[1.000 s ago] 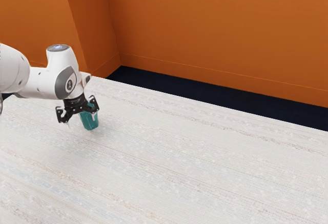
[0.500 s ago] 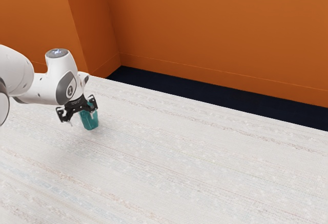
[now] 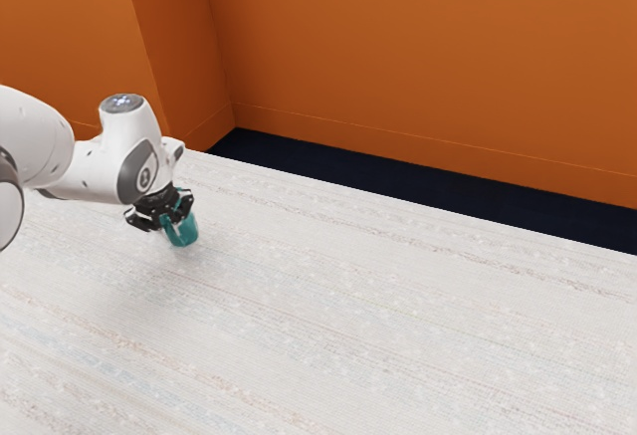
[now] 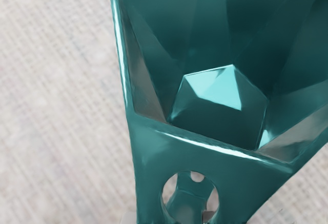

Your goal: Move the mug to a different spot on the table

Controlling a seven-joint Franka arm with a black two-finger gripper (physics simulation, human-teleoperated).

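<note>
We're at the grasp now: our hand (image 3: 167, 216) sits right down on the mug (image 3: 183, 231), fingers drawn in narrow around its upper part, and to our eye they are clamped on it from two sides rather than spread wide. The mug hangs directly below the hand, its open mouth facing straight up into the palm (the wrist view looks down into the bowl). Whether its base rests on the table (image 3: 398, 316) or has just cleared it, we cannot tell. We judge the pick-up step all but done, with the carry and the set-down yet to come. The next move calls for a clean vertical lift, then a sweep out across the broad bare stretch of table ahead of the hand, keeping the mug level. It is glossy teal, hard and slick-looking, with a faceted, angular interior (image 4: 220, 96) that catches bright highlights, and a loop handle (image 4: 154, 193) with a round hole on the side nearest the wrist camera. That sheen suggests a slippery grip, so a firm squeeze matters. The table below is pale, with a fine woven, streaky grain.
</note>
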